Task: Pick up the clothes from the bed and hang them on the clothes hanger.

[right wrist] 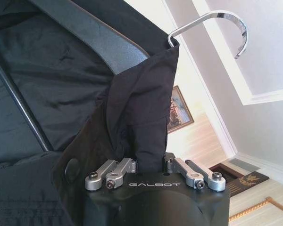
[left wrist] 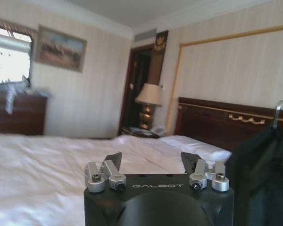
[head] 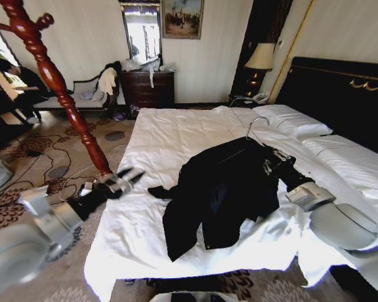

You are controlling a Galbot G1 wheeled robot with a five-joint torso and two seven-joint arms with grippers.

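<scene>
In the head view, the black jacket [head: 223,195] hung on its hanger over the white sheets of the bed [head: 164,135], near its middle, with one sleeve trailing toward the robot's left. The silver hook of the clothes hanger [head: 257,129] stuck up from the jacket's far end, toward the pillows. The right gripper [head: 274,160] held the jacket up by its upper right part, beside the hook. The left gripper [head: 127,179] hung off the left edge of the bed, just in front of a turned red wooden post [head: 53,82], its fingers spread.

In the left wrist view, the left gripper [left wrist: 153,165] pointed across the bed [left wrist: 47,165] toward the dark headboard [left wrist: 212,125], fingers apart and nothing between them; the jacket [left wrist: 259,179] rose dark at one side with the hook [left wrist: 279,110] above it.

In the right wrist view, the right gripper [right wrist: 151,167] was clamped on a fold of the jacket [right wrist: 141,113]. The black shoulder of the hanger [right wrist: 99,40] ran inside the garment, and its curved hook [right wrist: 217,23] stood out past the collar
</scene>
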